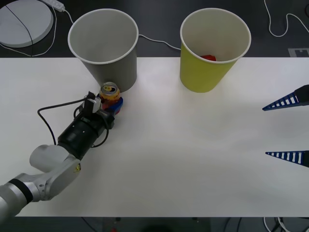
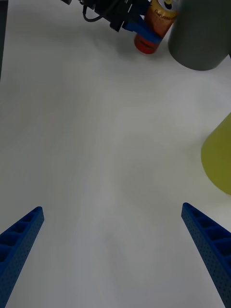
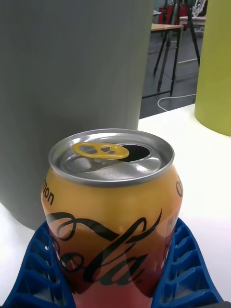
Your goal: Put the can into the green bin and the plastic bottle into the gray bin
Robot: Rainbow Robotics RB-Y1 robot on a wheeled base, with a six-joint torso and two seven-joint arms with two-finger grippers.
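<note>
- The can (image 1: 109, 93) was held by the left end effector (image 1: 114, 103), with a blue finger pressed on each side of it.
- It was seen standing upright on the white surface (image 1: 183, 154), just beside the gray bin (image 1: 104, 46).
- The green bin (image 1: 214, 48) was seen well apart, farther along the surface, with something red already inside it.
- The right end effector (image 1: 289, 129) was kept wide apart, waiting at the edge with nothing held.
- The can should be lifted straight up first, so the gray bin is not bumped.
- It should be kept upright, carried above the green rim, and only then let go.
</note>
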